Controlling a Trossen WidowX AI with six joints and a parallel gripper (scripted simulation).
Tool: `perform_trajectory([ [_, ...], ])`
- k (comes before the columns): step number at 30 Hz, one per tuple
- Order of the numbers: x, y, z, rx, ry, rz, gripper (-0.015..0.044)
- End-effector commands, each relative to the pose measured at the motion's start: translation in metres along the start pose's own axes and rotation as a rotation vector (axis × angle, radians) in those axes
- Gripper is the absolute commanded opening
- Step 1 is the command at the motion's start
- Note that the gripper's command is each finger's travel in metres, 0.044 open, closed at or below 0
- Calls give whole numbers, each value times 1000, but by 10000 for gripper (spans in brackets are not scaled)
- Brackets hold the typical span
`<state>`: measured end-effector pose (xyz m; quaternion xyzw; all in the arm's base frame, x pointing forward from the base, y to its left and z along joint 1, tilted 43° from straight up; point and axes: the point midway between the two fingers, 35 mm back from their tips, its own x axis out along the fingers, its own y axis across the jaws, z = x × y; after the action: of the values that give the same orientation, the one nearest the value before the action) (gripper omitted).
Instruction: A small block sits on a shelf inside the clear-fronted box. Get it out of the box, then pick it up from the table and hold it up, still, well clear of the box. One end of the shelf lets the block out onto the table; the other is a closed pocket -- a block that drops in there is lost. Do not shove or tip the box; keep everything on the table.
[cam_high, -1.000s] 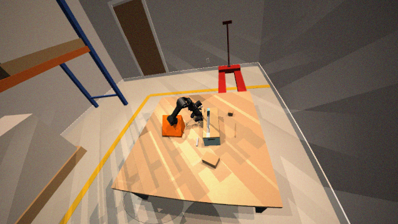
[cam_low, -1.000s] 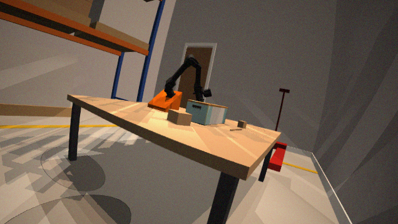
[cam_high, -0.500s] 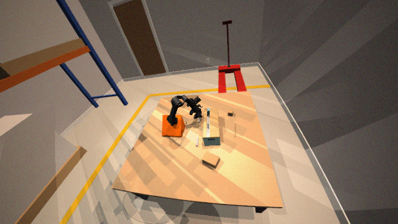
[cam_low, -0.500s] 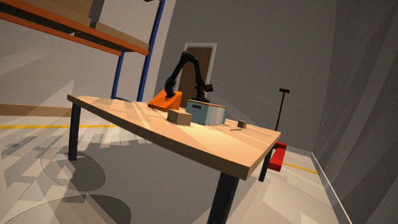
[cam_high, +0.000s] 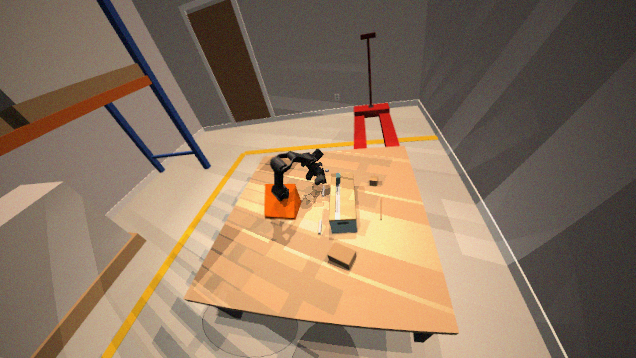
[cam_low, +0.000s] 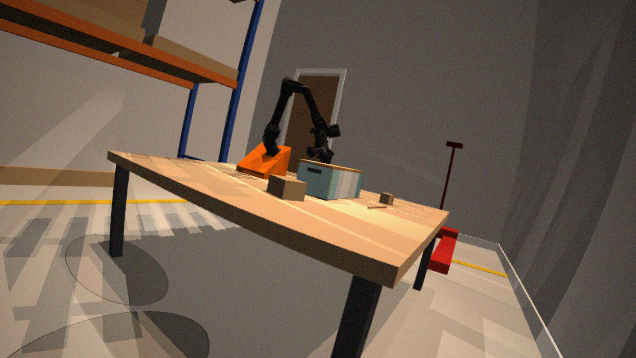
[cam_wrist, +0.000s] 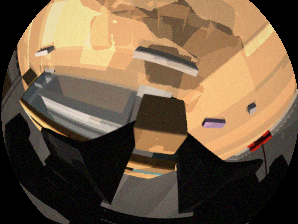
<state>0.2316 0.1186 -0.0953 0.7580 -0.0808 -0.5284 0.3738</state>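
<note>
A small brown block (cam_wrist: 161, 116) is between the fingertips of my gripper (cam_wrist: 157, 127) (cam_high: 323, 182), which is shut on it. The wrist view shows the table farther below, so the block is held above the table. The box (cam_high: 349, 200) (cam_low: 313, 181) (cam_wrist: 75, 90), teal-ended with a wooden top, stands upright just beside the gripper. A pale shelf strip shows inside it in the wrist view. The block is outside the box, near one end of it. In the exterior view the fingertips are hidden behind the box, and the block is too small to make out in the top view.
A larger brown block (cam_high: 342, 256) (cam_low: 287, 187) lies off the box's teal end. A small brown cube (cam_high: 374, 182) (cam_low: 386, 198) and a thin stick (cam_high: 381, 209) (cam_low: 377, 207) lie beyond the box. A pale bar (cam_wrist: 166, 61) and a purple piece (cam_wrist: 214, 123) lie on the table.
</note>
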Motion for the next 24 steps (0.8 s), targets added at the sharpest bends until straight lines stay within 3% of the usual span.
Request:
perform_trajectory([
  [1,-22,-2,-9,-79,24,-49,0],
  [12,-71,-1,-13,-284,71,-143,0],
  [24,-71,-1,-13,-287,72,-145,0],
])
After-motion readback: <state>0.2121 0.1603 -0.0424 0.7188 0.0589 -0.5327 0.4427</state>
